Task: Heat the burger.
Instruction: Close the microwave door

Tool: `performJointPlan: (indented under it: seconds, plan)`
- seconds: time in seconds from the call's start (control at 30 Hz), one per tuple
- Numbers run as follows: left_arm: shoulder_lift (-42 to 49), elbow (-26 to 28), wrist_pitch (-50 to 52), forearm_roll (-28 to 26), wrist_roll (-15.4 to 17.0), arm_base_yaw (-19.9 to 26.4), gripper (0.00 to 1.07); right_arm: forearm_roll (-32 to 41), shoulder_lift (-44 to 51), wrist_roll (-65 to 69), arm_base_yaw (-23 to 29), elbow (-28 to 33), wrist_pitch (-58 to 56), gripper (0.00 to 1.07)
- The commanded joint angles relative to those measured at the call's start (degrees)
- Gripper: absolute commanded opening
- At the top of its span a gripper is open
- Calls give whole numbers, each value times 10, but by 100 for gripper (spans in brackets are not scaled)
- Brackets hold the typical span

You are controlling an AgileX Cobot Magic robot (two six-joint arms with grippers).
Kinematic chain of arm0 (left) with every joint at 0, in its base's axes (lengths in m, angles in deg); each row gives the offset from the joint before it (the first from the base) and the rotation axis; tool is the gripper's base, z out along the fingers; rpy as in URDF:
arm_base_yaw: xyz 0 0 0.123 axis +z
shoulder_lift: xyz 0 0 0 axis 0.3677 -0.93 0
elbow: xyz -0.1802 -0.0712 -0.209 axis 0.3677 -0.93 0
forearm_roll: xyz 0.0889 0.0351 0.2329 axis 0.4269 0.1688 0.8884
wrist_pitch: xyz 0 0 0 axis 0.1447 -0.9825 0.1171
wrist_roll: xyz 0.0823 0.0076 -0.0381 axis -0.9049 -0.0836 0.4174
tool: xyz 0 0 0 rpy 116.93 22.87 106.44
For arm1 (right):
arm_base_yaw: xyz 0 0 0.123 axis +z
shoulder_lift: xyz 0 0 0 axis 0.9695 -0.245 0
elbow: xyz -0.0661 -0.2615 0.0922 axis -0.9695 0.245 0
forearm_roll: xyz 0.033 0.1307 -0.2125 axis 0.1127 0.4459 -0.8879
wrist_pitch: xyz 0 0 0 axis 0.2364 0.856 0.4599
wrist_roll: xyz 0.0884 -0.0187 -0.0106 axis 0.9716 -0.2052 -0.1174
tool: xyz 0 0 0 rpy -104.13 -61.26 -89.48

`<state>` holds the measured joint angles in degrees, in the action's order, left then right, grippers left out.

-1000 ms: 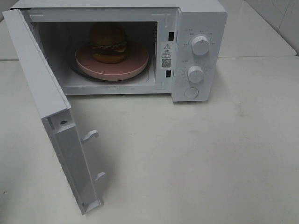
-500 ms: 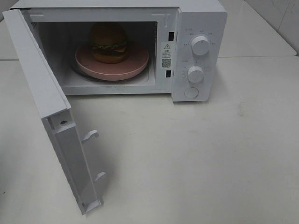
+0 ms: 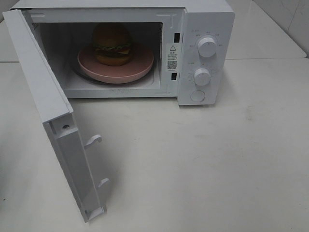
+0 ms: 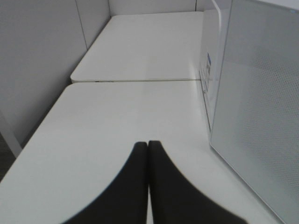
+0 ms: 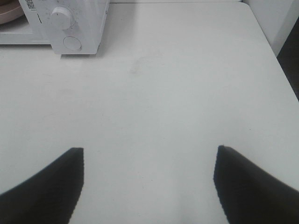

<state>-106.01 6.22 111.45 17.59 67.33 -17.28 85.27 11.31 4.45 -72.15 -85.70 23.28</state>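
Left jaws pressed together, empty; right jaws wide, empty; burger (image 3: 112, 44) top shadowed.

microwave (image 3: 205, 29): white, at the top of the frame, standing on the surface
door (image 3: 41, 82): swung wide open to the left, reaching to the lower left of the frame
latch hooks (image 3: 93, 140): two, white, on the inner edge of the door
pink plate (image 3: 140, 65): round, lies inside the cavity
upper knob (image 3: 207, 47): on the right panel
lower knob (image 3: 202, 76): under the upper knob
round button (image 3: 198, 95): at the bottom of the panel
warning sticker (image 3: 172, 58): on the frame, right of the cavity
surface (image 3: 203, 164): white, bare in front
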Motion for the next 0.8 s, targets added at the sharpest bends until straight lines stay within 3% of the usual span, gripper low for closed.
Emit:
performJointPlan:
  seconds: [0.03, 0.07, 0.1, 0.13, 0.2, 0.27, 0.3, 0.4, 0.57, 0.8]
  plan:
    - [-23, 3, 32, 52, 61, -2, 0, 2, 15, 1, -3, 1, 2, 75]
    - [-33, 3, 41, 64, 79, -2, 0, 2, 15, 1, -3, 1, 2, 75]
    - [-50, 3, 59, 97, 116, -2, 0, 2, 15, 1, -3, 1, 2, 75]
    - [-50, 3, 59, 97, 116, -2, 0, 2, 15, 1, -3, 1, 2, 75]
    - [-78, 3, 102, 165, 157, -2, 0, 2, 15, 1, -3, 1, 2, 75]
    - [-89, 3, 120, 193, 172, -2, 0, 2, 15, 1, -3, 1, 2, 75]
    - [-112, 3, 164, 237, 196, -2, 0, 2, 15, 1, -3, 1, 2, 75]
    - [-155, 7, 215, 284, 218, -2, 0, 2, 15, 1, -3, 1, 2, 75]
    - [-200, 27, 232, 302, 236, -5, 0, 2, 15, 1, -3, 1, 2, 75]
    - [-261, 56, 234, 278, 217, -79, 0, 2, 15, 1, -3, 1, 2, 75]
